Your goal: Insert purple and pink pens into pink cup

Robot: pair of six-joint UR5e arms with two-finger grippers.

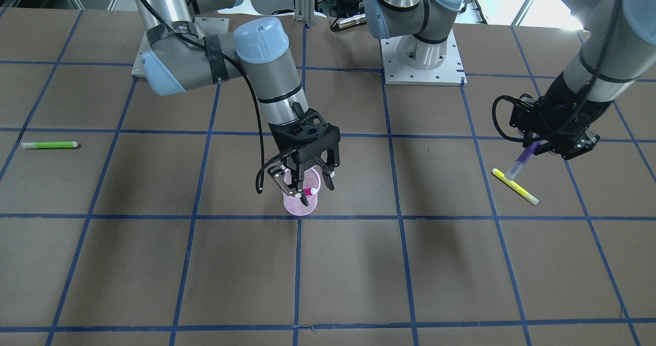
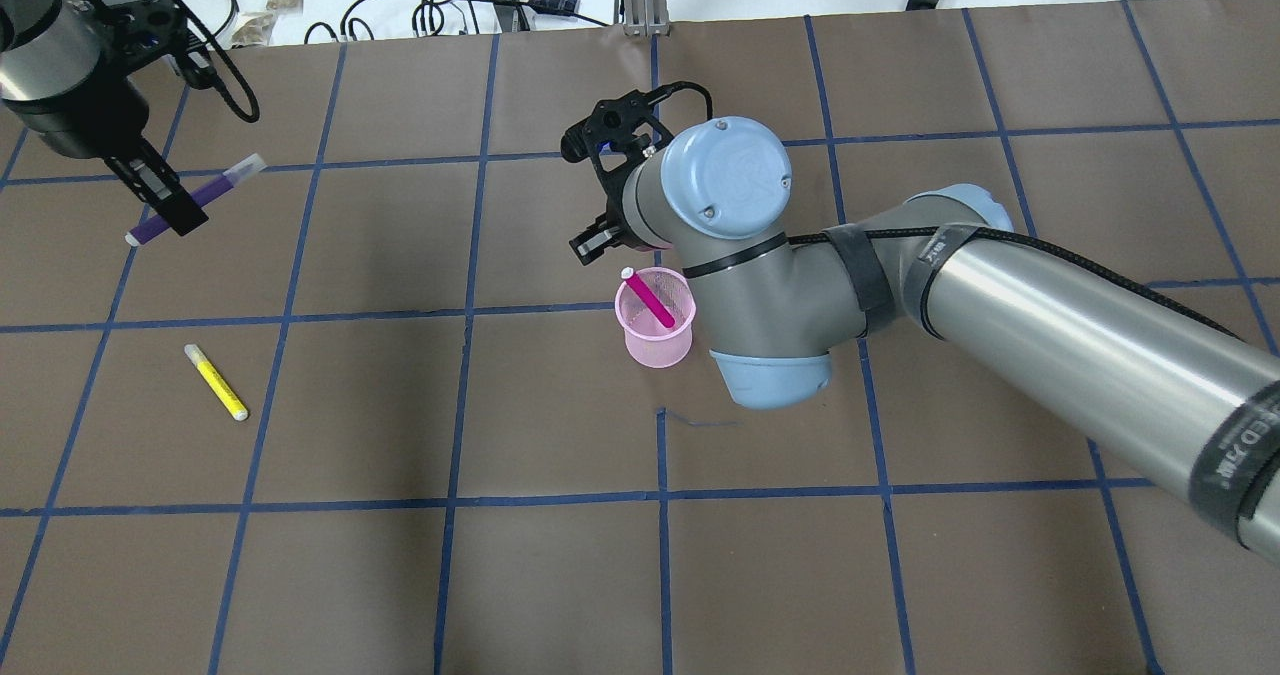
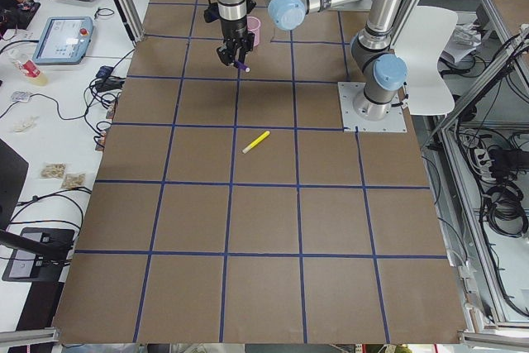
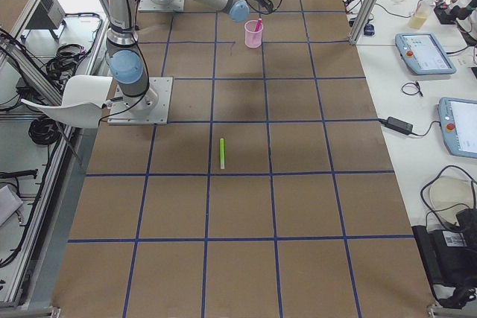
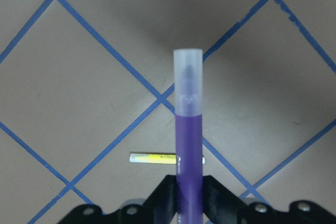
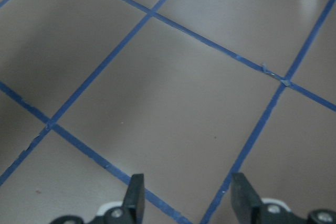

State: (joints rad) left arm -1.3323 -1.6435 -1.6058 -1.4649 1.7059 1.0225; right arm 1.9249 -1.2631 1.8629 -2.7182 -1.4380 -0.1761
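Observation:
The pink cup [image 1: 301, 205] [image 2: 655, 350] stands upright near the table's middle. The pink pen [image 1: 309, 191] [image 2: 650, 303] leans inside it, white tip at the rim. My right gripper [image 1: 316, 193] [image 2: 600, 240] hovers just over the cup with its jaws apart. It is empty in the right wrist view [image 6: 186, 198]. My left gripper [image 1: 535, 148] [image 2: 165, 205] is shut on the purple pen [image 1: 524, 157] [image 2: 215, 190] [image 5: 188, 129]. It holds the pen in the air, far to the robot's left of the cup, with the clear cap sticking out.
A yellow pen [image 1: 515, 186] [image 2: 216, 382] [image 5: 152, 157] lies on the table under the left gripper. A green pen [image 1: 49, 144] [image 4: 222, 153] lies far out on the robot's right side. The brown table has a blue tape grid.

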